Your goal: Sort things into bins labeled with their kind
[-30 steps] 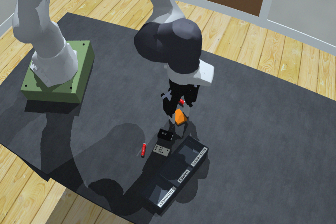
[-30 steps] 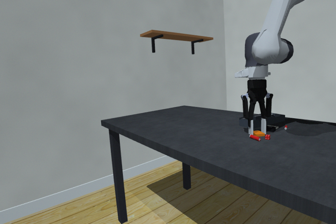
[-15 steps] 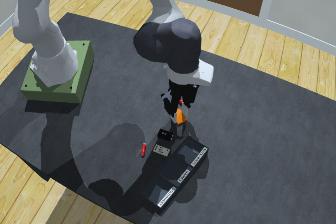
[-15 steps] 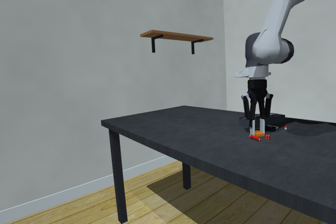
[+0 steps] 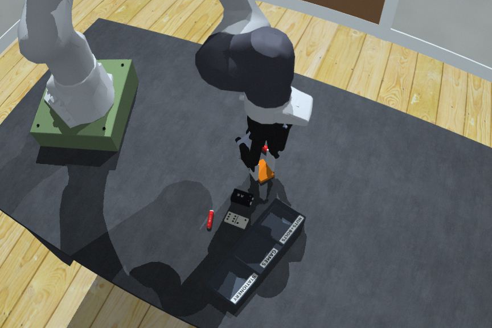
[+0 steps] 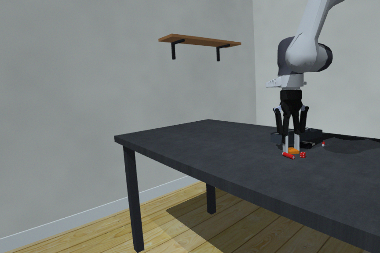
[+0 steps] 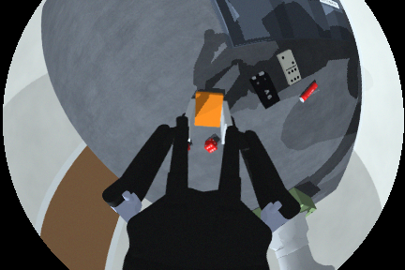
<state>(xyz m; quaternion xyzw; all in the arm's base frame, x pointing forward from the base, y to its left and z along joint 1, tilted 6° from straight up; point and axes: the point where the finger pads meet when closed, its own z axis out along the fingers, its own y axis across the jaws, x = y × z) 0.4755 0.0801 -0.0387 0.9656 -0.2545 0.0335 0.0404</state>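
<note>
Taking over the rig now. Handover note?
Gripper: jaws shut on the orange block, which sits at table level.
On the table: red die, two red cylinders, black box, white domino.
Bins: upright, nothing visible inside.
Done: nothing binned.
Left: lift the block, probably to STATIONERY; sort the rest by label; let go.
</note>
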